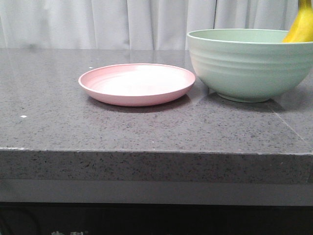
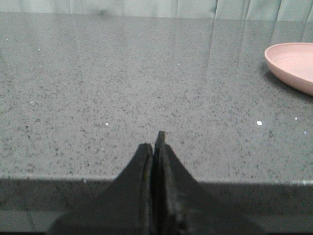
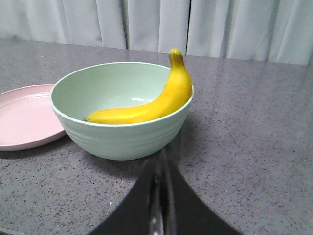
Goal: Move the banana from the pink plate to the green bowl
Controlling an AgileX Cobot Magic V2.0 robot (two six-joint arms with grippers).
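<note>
The grey stone table (image 1: 146, 127) carries everything, and the green bowl (image 1: 249, 63) serves as the landmark on it. The pink plate (image 1: 137, 83) sits just beside the bowl on the robot's left, its rim close to or touching the bowl's wall, and nothing lies on it. The banana (image 3: 151, 105) is inside the bowl, its body lying along the inner wall and one end rising above the rim on the side away from the plate; from the front only that raised end shows.

Judging by this, the transfer itself looks done: the fruit rests in the bowl with no gripper touching it. What seems left is a retreat, so the next move likely calls only for drawing the arms clear without brushing the bowl.

The right gripper (image 3: 160, 196) sits well above the table, near the bowl but apart from it, pointing toward it with its jaws pressed together on nothing. The left gripper (image 2: 155, 161) is well apart from the bowl, beyond the plate near the table's front edge, jaws likewise closed and empty
</note>
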